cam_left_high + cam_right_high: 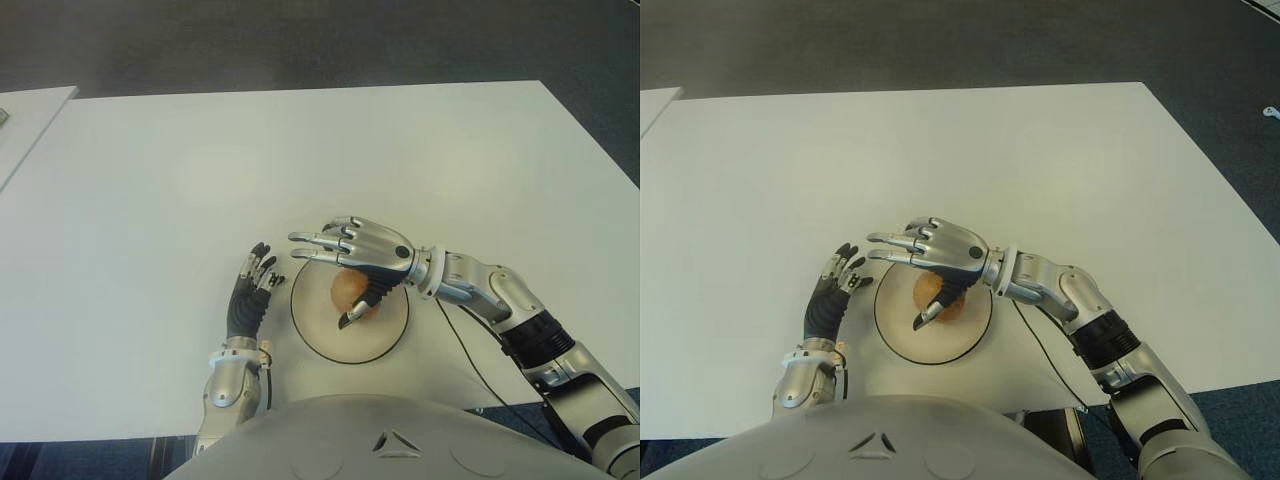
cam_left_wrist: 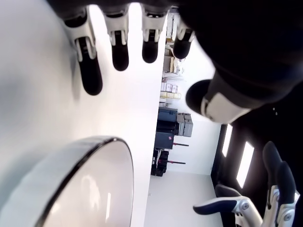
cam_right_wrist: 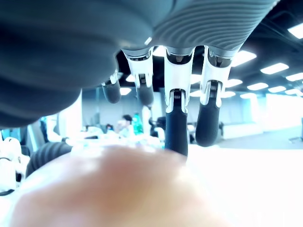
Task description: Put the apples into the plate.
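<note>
One orange-red apple (image 1: 347,290) lies in the white, dark-rimmed plate (image 1: 385,350) near the table's front edge. My right hand (image 1: 322,280) hovers just over it, its fingers (image 1: 320,240) stretched out flat toward the left and the thumb pointing down along the apple's front side. The right wrist view shows the apple (image 3: 109,189) close under the palm with the fingers (image 3: 175,118) straight, not curled round it. My left hand (image 1: 252,285) shows just left of the plate, fingers (image 2: 118,47) spread and holding nothing. No other apple is in view.
The white table (image 1: 200,180) stretches far to the back and both sides. A second white surface (image 1: 30,110) stands at the far left. A thin black cable (image 1: 470,365) hangs from my right forearm across the front edge.
</note>
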`<state>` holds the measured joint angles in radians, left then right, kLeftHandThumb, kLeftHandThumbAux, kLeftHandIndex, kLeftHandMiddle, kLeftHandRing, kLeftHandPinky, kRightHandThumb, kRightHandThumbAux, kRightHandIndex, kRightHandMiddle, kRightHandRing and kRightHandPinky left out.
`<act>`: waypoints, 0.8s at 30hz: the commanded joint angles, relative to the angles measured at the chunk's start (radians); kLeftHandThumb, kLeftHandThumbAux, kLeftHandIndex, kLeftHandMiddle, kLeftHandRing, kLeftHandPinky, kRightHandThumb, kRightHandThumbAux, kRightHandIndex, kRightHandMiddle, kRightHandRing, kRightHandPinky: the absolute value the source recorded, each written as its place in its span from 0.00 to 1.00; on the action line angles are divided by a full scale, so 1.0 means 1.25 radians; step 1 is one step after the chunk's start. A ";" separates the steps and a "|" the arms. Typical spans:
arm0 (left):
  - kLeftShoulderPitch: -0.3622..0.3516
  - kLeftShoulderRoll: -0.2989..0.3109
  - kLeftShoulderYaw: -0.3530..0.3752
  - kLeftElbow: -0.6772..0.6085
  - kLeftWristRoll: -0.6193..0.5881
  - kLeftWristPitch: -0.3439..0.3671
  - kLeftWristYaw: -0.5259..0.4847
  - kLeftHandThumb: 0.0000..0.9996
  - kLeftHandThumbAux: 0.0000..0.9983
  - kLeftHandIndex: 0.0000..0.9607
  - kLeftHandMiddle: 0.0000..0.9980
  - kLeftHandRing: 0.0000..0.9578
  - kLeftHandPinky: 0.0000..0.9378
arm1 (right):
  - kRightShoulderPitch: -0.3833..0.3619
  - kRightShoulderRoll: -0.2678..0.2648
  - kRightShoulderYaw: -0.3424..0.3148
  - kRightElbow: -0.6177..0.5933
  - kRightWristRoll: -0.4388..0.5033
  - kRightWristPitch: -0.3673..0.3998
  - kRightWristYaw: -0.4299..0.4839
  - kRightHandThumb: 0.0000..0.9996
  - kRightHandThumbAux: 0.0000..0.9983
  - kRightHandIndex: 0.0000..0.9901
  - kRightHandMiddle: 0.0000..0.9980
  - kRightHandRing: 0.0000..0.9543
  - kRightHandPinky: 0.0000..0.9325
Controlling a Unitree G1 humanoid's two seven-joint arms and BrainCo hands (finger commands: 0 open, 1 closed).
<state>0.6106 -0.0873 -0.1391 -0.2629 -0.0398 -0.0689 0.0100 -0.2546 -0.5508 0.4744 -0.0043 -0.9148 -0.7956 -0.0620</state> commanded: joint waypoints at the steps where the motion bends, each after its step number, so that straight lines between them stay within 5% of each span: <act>1: 0.003 -0.011 -0.001 0.025 -0.011 -0.002 0.004 0.18 0.55 0.02 0.11 0.19 0.30 | -0.011 -0.002 -0.003 0.013 0.000 -0.005 0.005 0.04 0.28 0.00 0.00 0.00 0.00; 11: 0.005 0.007 -0.007 0.037 -0.002 -0.039 -0.007 0.18 0.56 0.02 0.10 0.18 0.25 | -0.002 0.008 -0.004 0.022 0.047 0.012 0.045 0.03 0.27 0.00 0.00 0.00 0.00; 24: 0.003 0.007 -0.004 0.038 -0.011 -0.005 -0.002 0.19 0.58 0.04 0.09 0.15 0.24 | 0.014 0.021 -0.019 0.018 0.092 0.049 0.089 0.04 0.27 0.00 0.00 0.00 0.00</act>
<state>0.6093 -0.0797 -0.1407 -0.2339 -0.0493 -0.1126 0.0089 -0.2454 -0.5282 0.4593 0.0121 -0.8179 -0.7489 0.0339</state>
